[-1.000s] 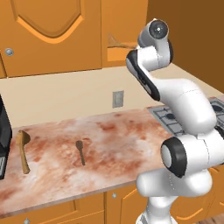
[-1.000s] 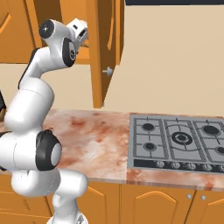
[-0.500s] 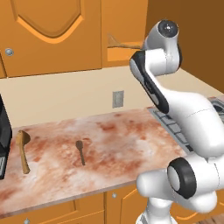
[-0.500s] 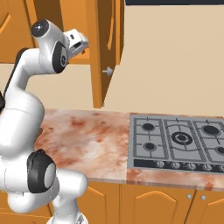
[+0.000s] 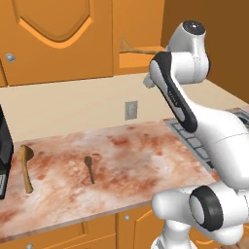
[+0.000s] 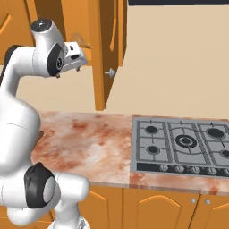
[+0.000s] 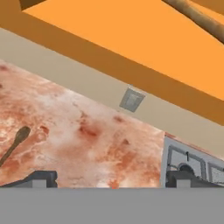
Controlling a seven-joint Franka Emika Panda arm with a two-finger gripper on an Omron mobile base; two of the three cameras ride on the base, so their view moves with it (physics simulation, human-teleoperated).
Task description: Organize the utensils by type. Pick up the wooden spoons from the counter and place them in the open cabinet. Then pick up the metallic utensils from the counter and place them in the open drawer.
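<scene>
One wooden spoon [image 5: 131, 47] lies on the shelf of the open cabinet [image 5: 141, 58]; its handle crosses the top right of the hand view [image 7: 199, 17]. A second wooden spoon [image 5: 25, 166] lies on the counter [image 5: 126, 160] at the left. To its right lies a smaller, darker spoon [image 5: 90, 168], which also shows low on the left in the hand view [image 7: 13, 144]. My gripper [image 6: 76, 60] hangs high in front of the cabinet, a little above the level of its shelf. It is open [image 7: 112, 179] and holds nothing.
The open cabinet door [image 6: 102, 53] hangs just right of the hand. A wall outlet [image 5: 130, 110] sits above the counter. The gas stove [image 6: 179, 143] takes up the counter's right end. A black appliance [image 5: 4, 151] stands at the far left.
The hand has drawn back from the cabinet opening and come down, its fingers empty. The spoons on the counter have not moved.
</scene>
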